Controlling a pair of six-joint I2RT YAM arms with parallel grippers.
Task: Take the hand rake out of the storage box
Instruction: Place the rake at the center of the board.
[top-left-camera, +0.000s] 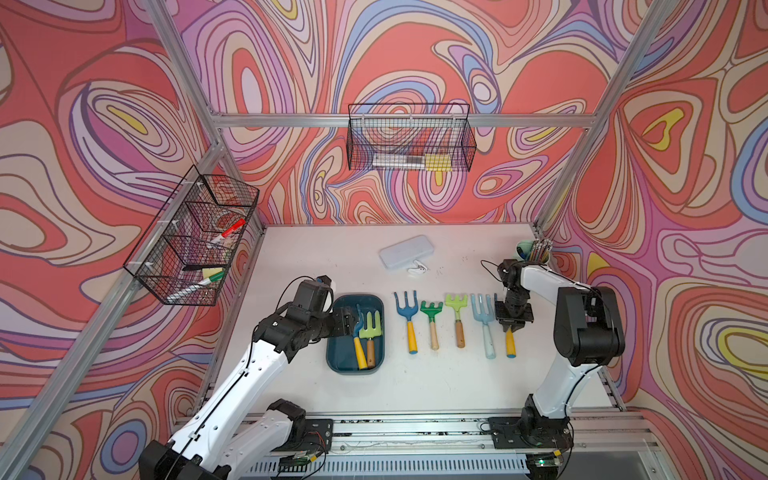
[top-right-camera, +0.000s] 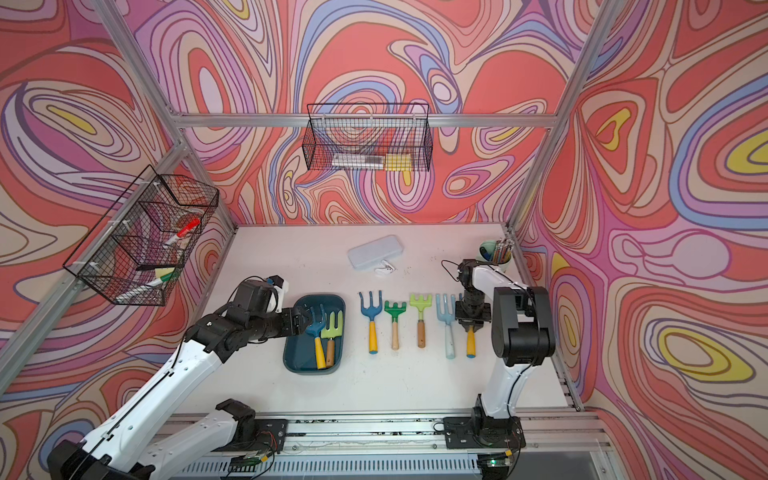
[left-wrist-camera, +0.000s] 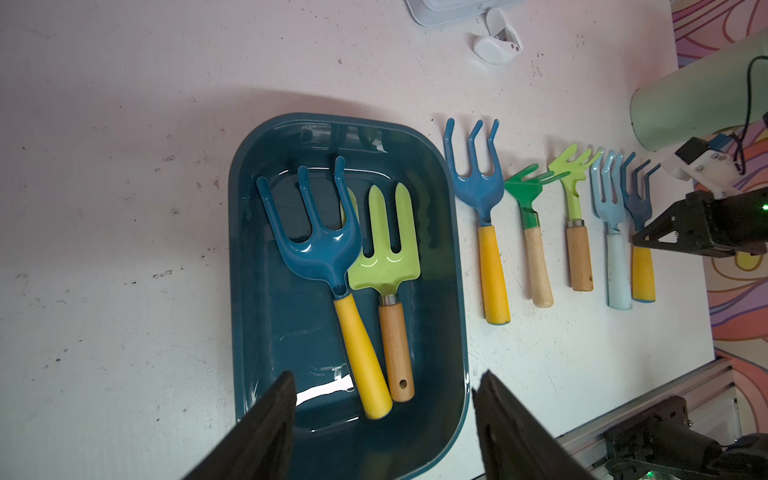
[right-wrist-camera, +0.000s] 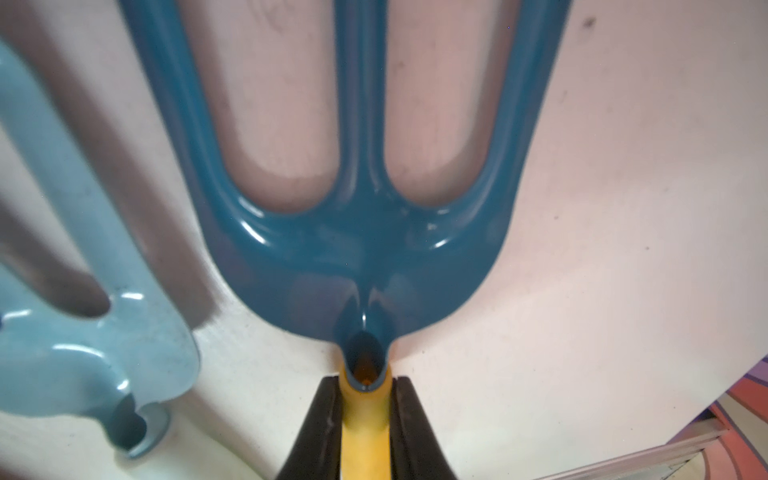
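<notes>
The storage box (top-left-camera: 344, 358) (top-right-camera: 298, 354) (left-wrist-camera: 286, 332) is a dark teal tub on the left of the table. In it lie a dark blue hand rake (top-left-camera: 358, 326) (top-right-camera: 317, 332) (left-wrist-camera: 316, 249) with a yellow handle and a lime green fork (top-left-camera: 372, 328) (left-wrist-camera: 388, 257) with a wooden handle. My left gripper (top-left-camera: 352, 322) (top-right-camera: 306, 322) (left-wrist-camera: 384, 380) hovers open over the box, holding nothing. At the right end of the tool row, my right gripper (top-left-camera: 511, 326) (top-right-camera: 470, 326) (right-wrist-camera: 365, 386) is shut on the yellow handle of another dark blue rake (right-wrist-camera: 361, 249) (top-left-camera: 510, 344), low over the table.
A row of tools lies right of the box: a blue rake (top-left-camera: 407, 316), a green rake (top-left-camera: 432, 322), a lime rake (top-left-camera: 457, 313) and a pale blue fork (top-left-camera: 484, 324). Behind are a pale grey case (top-left-camera: 406, 251), a white clip (top-left-camera: 417, 270) and a pencil cup (top-left-camera: 536, 249). Wire baskets (top-left-camera: 195, 237) hang on the walls.
</notes>
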